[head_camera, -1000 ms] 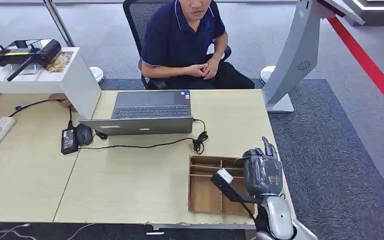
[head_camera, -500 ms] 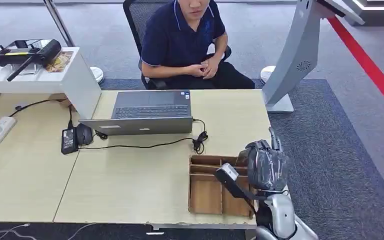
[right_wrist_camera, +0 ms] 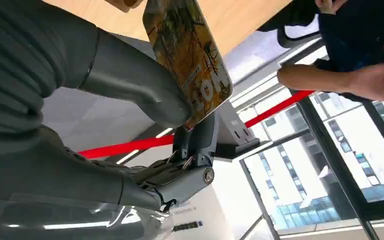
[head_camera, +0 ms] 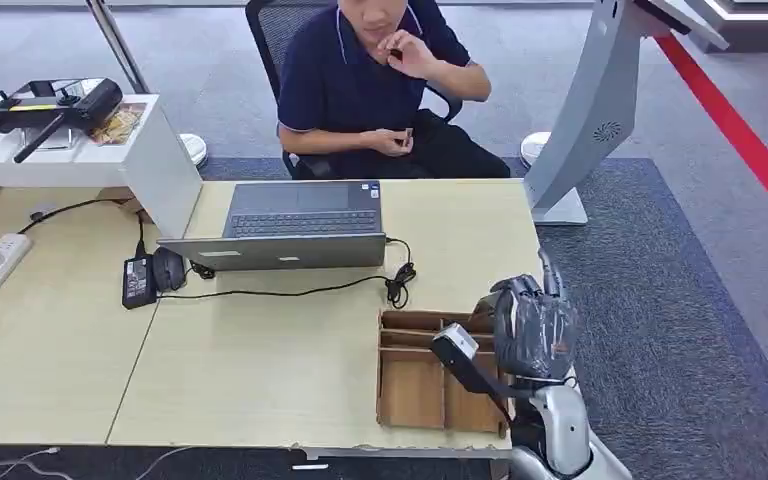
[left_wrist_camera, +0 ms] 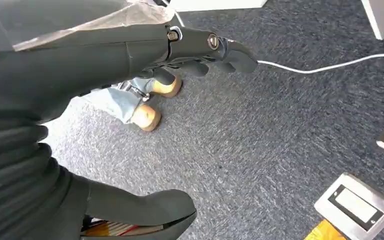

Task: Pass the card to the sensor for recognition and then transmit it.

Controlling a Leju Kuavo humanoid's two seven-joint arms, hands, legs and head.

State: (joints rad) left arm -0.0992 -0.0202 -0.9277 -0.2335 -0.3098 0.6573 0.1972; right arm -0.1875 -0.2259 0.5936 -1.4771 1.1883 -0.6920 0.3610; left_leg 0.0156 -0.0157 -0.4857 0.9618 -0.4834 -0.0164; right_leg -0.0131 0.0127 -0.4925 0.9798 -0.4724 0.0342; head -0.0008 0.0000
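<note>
Right hand [head_camera: 528, 325] pinches the card [right_wrist_camera: 190, 55], seemingly above the wooden tray [head_camera: 410, 390].

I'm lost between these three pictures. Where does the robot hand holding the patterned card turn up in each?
Head view: right robot hand, lower right, above the wooden tray.
Right wrist view: left side, gripping the card.
Left wrist view: not in it.
Shared landmark: the seated person, whose arm shows in the right wrist view.

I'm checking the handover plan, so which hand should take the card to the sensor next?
Right. The right hand already pinches the card, raised beside the wooden tray. The left hand hangs over the carpet, holding nothing.
</note>
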